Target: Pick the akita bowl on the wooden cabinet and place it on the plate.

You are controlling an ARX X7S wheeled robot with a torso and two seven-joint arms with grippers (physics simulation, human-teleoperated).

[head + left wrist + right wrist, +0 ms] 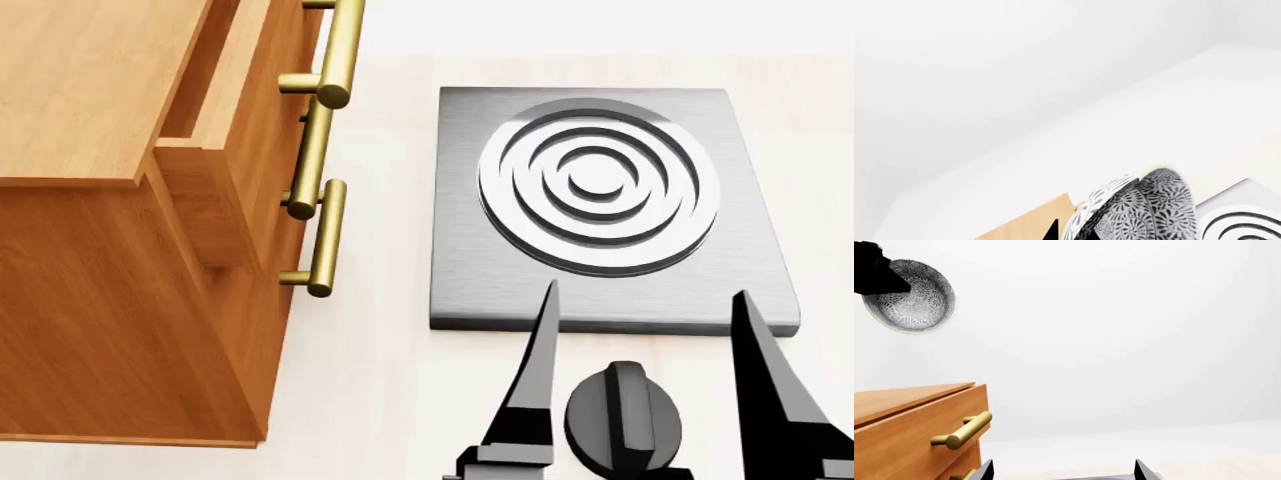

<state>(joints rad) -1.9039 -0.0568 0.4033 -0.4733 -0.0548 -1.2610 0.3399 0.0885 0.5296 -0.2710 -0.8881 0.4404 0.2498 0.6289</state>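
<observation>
The akita bowl (1147, 207), white with a dense grey-blue pattern, hangs tilted in the air with my left gripper (1073, 233) shut on its rim. In the right wrist view the akita bowl (917, 300) shows high above the wooden cabinet (907, 425), its opening turned toward the camera, with the dark left gripper (884, 277) on its rim. My right gripper (643, 297) stands open and empty over the floor in front of a grey burner plate; the right gripper (1064, 471) shows only two spread fingertips. The wooden cabinet (94, 100) stands at the left. The plate is out of view.
A grey square burner plate (467, 280) with concentric rings lies on the pale surface right of the cabinet. A black knob (621, 415) sits between the right gripper's fingers. Brass bar handles (320, 235) stick out from the cabinet's drawers. White walls stand behind.
</observation>
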